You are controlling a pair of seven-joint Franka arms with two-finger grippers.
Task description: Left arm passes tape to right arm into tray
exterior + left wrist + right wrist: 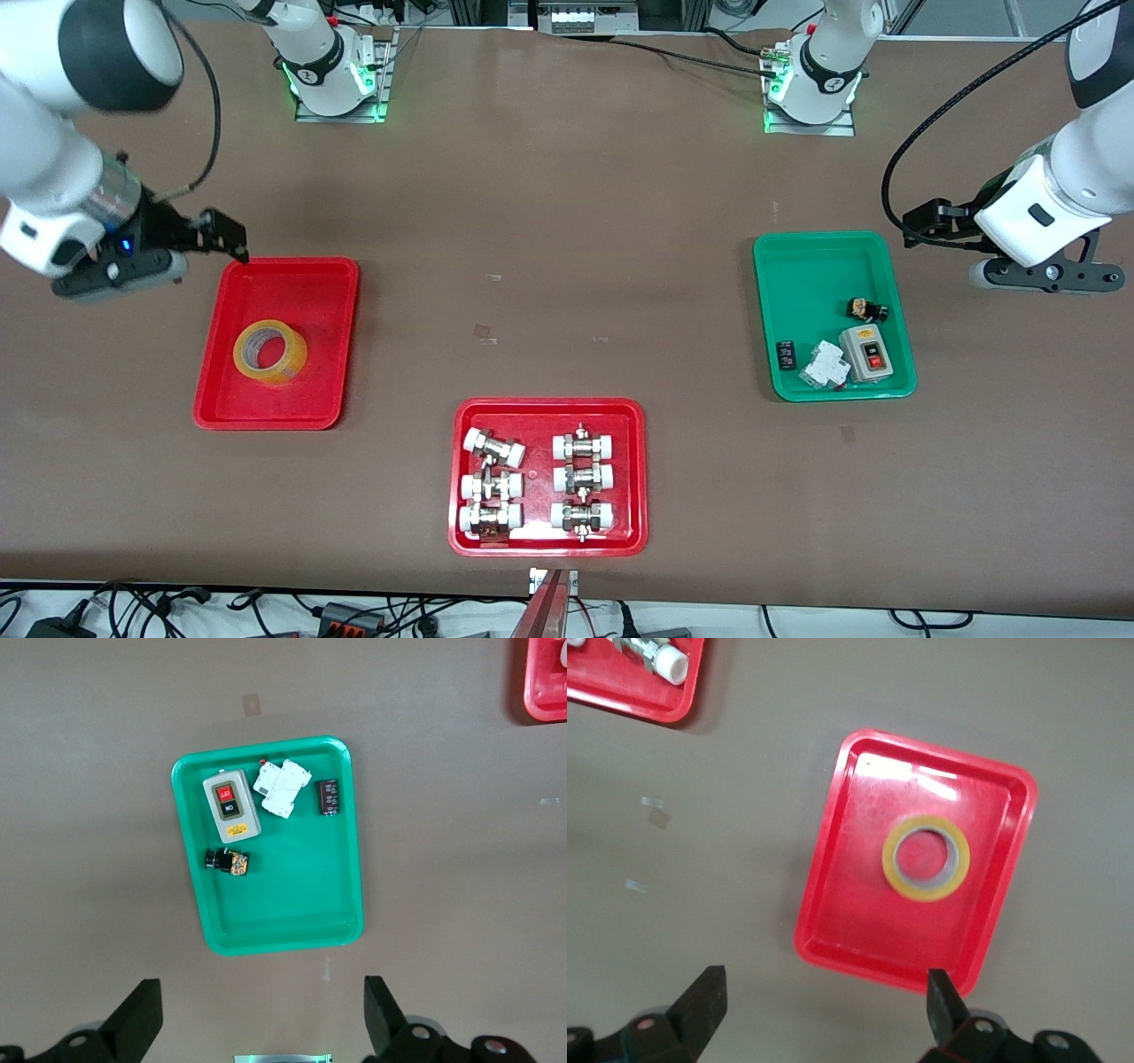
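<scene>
The tape (270,352) lay flat in my red tray (332,292), so I judged the handover and drop done, with only pulling clear left. My right tool (199,237) hung released and empty over the desk (567,221) just beside the tray's corner toward the bases, fingers (700,1001) spread wide. My left tool (930,221) hovered released too, beside the green tray (819,257) of electrical parts. Next, I reckoned, only my right arm still needed to draw back.
</scene>
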